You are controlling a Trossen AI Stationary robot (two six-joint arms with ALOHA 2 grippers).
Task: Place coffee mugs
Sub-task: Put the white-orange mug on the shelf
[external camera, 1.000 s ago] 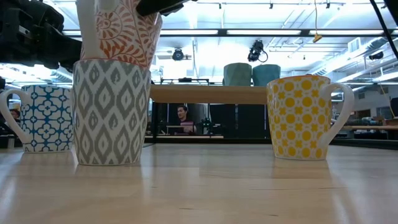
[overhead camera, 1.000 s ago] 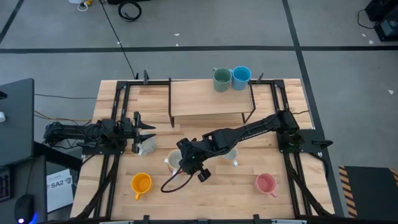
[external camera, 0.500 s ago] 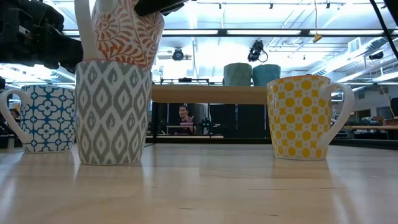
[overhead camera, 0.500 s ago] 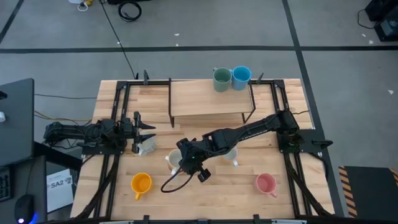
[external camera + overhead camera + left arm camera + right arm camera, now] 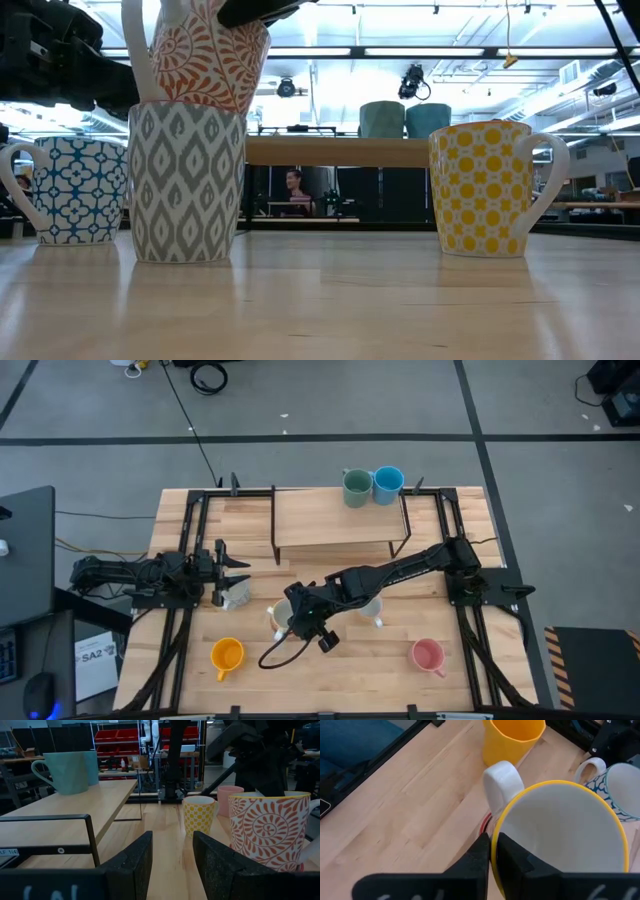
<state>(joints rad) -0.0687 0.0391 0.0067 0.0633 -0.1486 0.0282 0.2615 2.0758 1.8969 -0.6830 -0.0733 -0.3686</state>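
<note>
I see the right claw (image 5: 492, 852) clamped on the orange-patterned mug's (image 5: 208, 62) rim; left claw (image 5: 172, 865) apart, idle.

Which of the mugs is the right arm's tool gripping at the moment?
The orange swirl-patterned mug, pinched at its yellow rim by the right tool and tilted; the other mugs stand free.

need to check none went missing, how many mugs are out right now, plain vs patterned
plain: 4 - green mug, bright blue mug, orange mug, pink mug
patterned: 4 - blue-patterned mug, grey-patterned mug, red swirl mug, yellow-patterned mug
total: 8
</note>
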